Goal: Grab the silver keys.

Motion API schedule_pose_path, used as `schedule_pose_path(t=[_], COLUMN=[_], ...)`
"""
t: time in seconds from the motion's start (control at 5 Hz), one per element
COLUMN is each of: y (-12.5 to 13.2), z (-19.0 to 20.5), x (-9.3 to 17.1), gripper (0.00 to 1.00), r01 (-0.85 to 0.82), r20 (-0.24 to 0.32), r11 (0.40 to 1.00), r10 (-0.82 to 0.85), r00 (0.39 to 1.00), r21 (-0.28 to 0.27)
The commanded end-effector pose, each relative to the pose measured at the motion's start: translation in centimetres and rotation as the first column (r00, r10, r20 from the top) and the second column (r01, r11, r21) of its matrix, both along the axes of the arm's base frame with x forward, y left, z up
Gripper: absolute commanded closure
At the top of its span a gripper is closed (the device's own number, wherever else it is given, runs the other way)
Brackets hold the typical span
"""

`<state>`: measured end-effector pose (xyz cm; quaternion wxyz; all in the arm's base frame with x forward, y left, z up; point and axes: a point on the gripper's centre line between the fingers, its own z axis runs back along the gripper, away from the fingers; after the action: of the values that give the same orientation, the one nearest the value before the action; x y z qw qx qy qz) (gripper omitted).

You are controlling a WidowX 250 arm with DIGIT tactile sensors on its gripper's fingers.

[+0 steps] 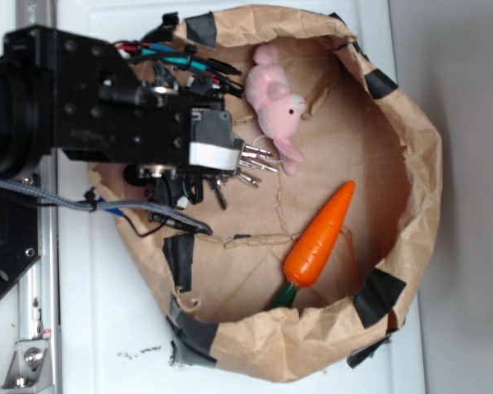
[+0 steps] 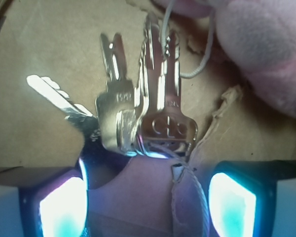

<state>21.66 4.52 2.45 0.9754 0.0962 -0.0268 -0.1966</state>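
The silver keys (image 2: pixel 148 113) lie fanned out on brown paper, several shiny blades pointing away from me, with a thin wire ring looping off to the right. In the exterior view the silver keys (image 1: pixel 257 161) stick out from under my gripper (image 1: pixel 228 161), right beside the pink plush bunny (image 1: pixel 275 107). In the wrist view my gripper (image 2: pixel 148 200) is open, and its two glowing pads (image 2: pixel 64 207) stand wide apart. The key heads sit just ahead of the gap between them. Nothing is held.
Everything lies inside a crumpled brown paper bowl (image 1: pixel 411 164) patched with black tape. An orange plastic carrot (image 1: pixel 320 238) lies at the lower right of it. The bunny (image 2: pixel 266 54) fills the wrist view's upper right, close to the keys. The paper floor is torn near the keys.
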Motion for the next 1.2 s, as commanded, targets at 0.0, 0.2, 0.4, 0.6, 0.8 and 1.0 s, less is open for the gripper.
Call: schedule_pose_path(t=[0.0,0.2,0.4,0.6,0.8,1.0], y=[-0.20,-0.39,-0.45,-0.48,-0.68,-0.80], z=[-0.09,-0.26,-0.28,-0.29,-0.23,-0.27], x=[0.09,0.23,0.47,0.48,0.59,0.76], gripper=[0.00,0.59,1.00,1.00,1.00,1.00], r01=[0.025,0.021,0.009,0.009,0.007,0.004], r20=[0.014,0.016,0.007,0.004,0.005,0.003], r11=[1.000,1.000,1.000,1.000,1.000,1.000], r10=[-0.025,-0.021,-0.009,-0.009,-0.007,-0.004], r00=[1.000,1.000,1.000,1.000,1.000,1.000], r21=[-0.005,-0.009,-0.011,-0.009,-0.006,-0.002])
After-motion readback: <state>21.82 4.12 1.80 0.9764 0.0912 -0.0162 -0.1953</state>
